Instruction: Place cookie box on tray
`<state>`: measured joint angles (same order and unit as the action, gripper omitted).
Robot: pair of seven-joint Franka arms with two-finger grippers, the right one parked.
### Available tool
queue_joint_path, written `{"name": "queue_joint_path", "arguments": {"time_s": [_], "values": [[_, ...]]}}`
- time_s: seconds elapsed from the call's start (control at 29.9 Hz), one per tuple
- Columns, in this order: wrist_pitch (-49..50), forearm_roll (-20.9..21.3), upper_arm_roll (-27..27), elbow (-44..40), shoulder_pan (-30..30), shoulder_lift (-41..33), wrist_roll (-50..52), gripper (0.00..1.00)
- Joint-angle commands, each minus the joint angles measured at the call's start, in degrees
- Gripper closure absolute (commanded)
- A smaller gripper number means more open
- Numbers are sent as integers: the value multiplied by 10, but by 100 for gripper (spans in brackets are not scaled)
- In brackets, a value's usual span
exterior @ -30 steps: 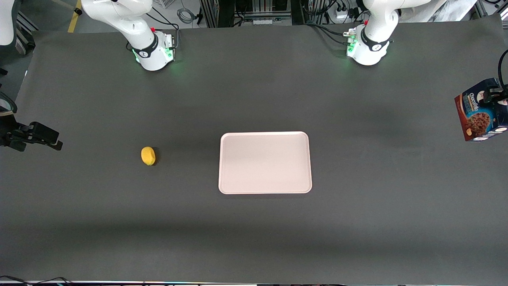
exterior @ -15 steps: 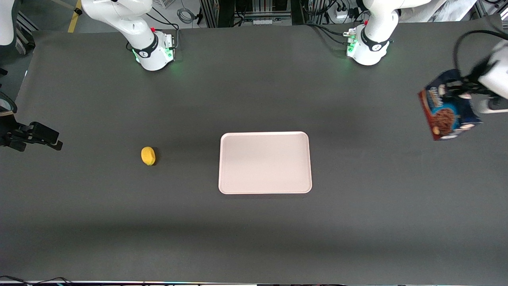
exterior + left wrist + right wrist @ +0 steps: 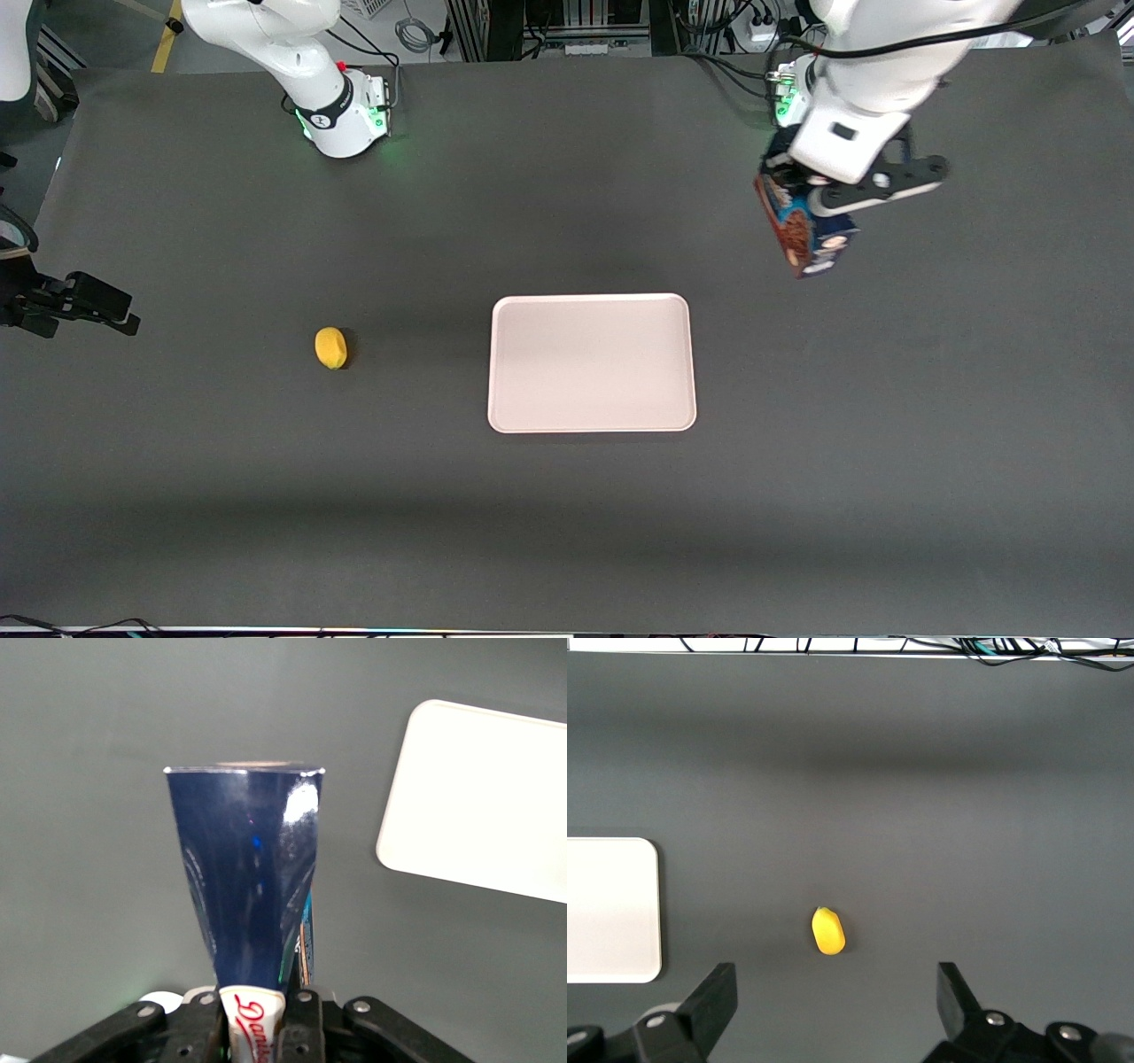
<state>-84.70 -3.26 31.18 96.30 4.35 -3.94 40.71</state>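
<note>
My tool (image 3: pixel 819 199) is clamped on one end of the cookie box (image 3: pixel 802 232), carrying it hanging clear above the table (image 3: pixel 266 496), farther from the front camera than the tray (image 3: pixel 592 363) so I can lower it inside the rim.

The gripper (image 3: pixel 800 193), clamped on the cookie box (image 3: pixel 802 235), hangs over a wide table (image 3: pixel 567 532) covered in matte dark grey sheet, and the same plain grey lies below its fingers (image 3: pixel 205 1032). Soft, broad bands of shadow cross the cover nearer the front camera than the fingers. Farther from that camera than the fingers, at the table's edge, stand metal frames (image 3: pixel 567 22) with loose cables (image 3: pixel 416 35). Toward the parked arm's end, grey floor (image 3: pixel 115 35) shows a yellow tape stripe (image 3: pixel 164 40). Light is even and diffuse.
</note>
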Motion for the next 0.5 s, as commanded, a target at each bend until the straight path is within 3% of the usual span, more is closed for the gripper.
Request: {"name": "queue_joint_path", "arguments": {"time_s": [0.0,0.17,0.47], "values": [[-22,-17,52,-9,5,28,95,100],[-72,-17,98,2,4,54,189,100],[-191,-8,123,69,-3,75,283,100]]}}
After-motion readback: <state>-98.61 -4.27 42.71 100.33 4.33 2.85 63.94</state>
